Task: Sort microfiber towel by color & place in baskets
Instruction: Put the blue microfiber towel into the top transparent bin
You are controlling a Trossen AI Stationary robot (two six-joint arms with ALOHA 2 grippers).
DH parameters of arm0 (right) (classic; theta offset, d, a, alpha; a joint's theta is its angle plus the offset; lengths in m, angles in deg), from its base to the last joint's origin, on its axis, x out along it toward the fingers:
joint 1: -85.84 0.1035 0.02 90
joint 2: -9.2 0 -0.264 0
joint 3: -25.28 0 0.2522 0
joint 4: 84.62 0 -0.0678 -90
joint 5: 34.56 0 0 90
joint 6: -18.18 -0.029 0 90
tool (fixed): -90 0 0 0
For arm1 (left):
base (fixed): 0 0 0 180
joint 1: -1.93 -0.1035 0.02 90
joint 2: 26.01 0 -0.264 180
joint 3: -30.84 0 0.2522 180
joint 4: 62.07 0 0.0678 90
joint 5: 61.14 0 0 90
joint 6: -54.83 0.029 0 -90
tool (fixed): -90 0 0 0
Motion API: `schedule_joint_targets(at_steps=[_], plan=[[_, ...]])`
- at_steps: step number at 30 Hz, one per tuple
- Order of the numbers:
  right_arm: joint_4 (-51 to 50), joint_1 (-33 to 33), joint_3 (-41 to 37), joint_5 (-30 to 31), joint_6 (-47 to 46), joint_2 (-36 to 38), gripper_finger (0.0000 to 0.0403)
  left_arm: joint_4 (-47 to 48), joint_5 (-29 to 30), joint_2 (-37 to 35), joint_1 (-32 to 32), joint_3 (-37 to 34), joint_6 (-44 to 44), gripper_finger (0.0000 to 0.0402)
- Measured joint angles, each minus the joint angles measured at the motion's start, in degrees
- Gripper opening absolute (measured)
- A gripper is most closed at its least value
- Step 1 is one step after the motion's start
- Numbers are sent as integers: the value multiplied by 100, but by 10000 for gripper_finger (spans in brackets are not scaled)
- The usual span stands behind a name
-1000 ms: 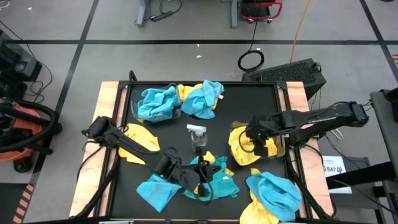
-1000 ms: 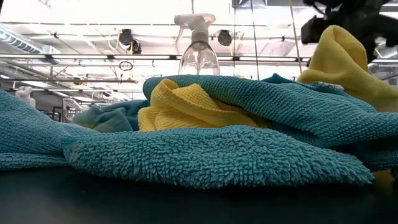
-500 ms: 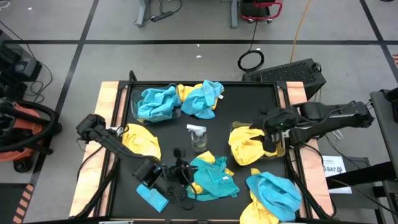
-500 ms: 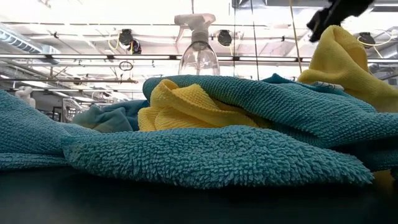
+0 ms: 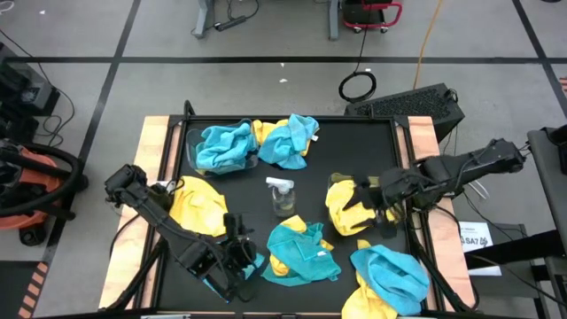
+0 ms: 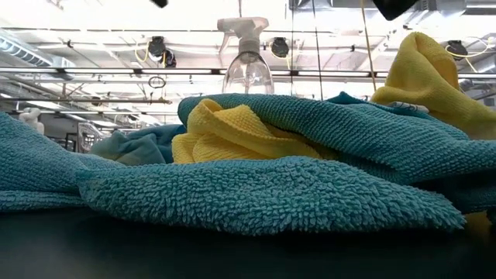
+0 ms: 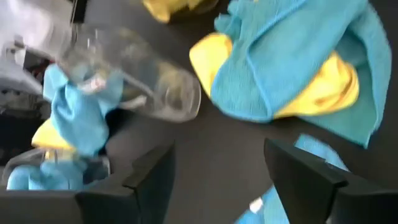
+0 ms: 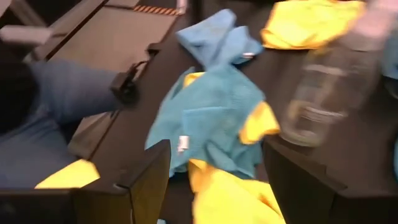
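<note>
Towels lie scattered all over your black table (image 5: 354,133), in turquoise and bright yellow, all plain, soft and crumpled rather than folded.

Your biggest heap sits at the near right corner: a turquoise towel (image 5: 390,273) bunched on top of a yellow one whose edge peeks out below. Next in bulk is the mixed pile (image 5: 301,252) near the table's middle front, turquoise wrapped around yellow; the left wrist view shows it as a turquoise cloth with yellow folds inside. At the far left, a turquoise towel (image 5: 223,146) fills a clear basket (image 5: 190,146), with a second turquoise towel (image 5: 290,142) and a sliver of yellow just beside it. A yellow towel (image 5: 199,206) lies on the left side, and another yellow towel (image 5: 347,208) is bunched on the right.

Your left gripper (image 5: 237,257) is at the front left, over a small turquoise towel (image 5: 213,283) of which only an edge shows; the mixed pile lies just beside it. Its wrist view shows the two fingers standing well apart with bare table between them, holding nothing. Your right gripper (image 5: 365,199) is over the right yellow towel, fingers likewise spread wide and empty in its wrist view.

You can count five turquoise pieces and at least five yellow ones, though overlaps make the yellow count uncertain. Two baskets are visible. One clear spray bottle (image 5: 283,195) stands upright at the centre, between both grippers.
</note>
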Motion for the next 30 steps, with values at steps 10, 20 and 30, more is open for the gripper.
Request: schedule_joint_targets(at_steps=[10,20,30], plan=[[969,635,0,-98,353,-1276,249,442,109,7,325,-426,-1043,283],[1754,1039,0,-93,388,-2309,249,482,462,6,581,-958,-1708,283],[2318,1117,2,81,504,-3318,249,-68,839,-87,648,-1476,-1876,283]])
